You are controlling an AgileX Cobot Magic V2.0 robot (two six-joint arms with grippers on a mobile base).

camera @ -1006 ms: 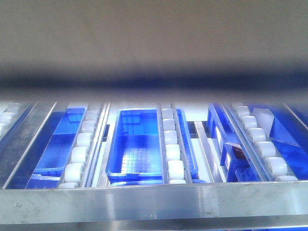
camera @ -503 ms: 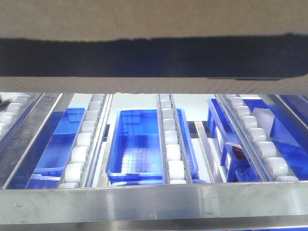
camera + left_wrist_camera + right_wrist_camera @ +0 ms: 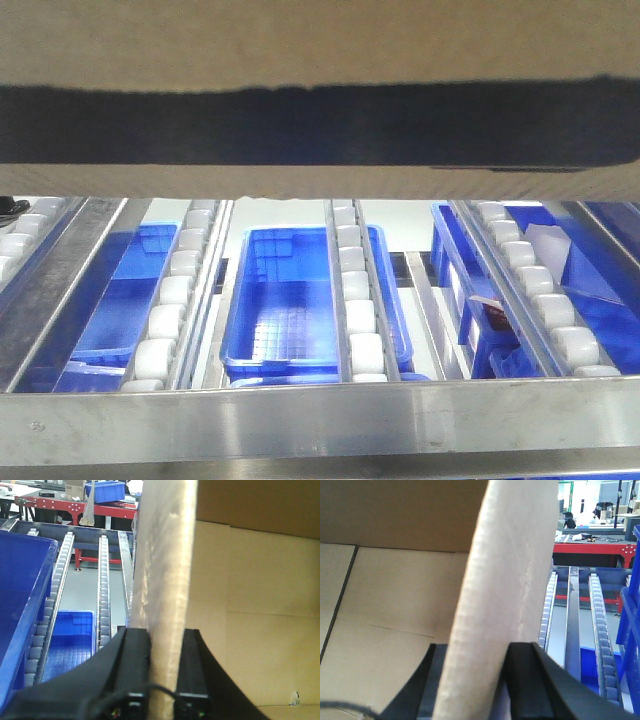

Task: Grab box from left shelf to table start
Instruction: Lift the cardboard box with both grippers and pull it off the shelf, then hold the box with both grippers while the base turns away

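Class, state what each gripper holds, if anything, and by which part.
Both hold the brown corrugated cardboard box: the left gripper pinches one upright side wall, the right gripper another.

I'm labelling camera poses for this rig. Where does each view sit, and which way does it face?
Front: facing the left shelf, looking through its rollers at blue trays; box across the top; no robot parts show.
Left wrist: behind the left gripper, clamped on a box wall.
Right wrist: behind the right gripper, clamped on a box wall.
Shared: both wrist views see the box's inside and rollers.
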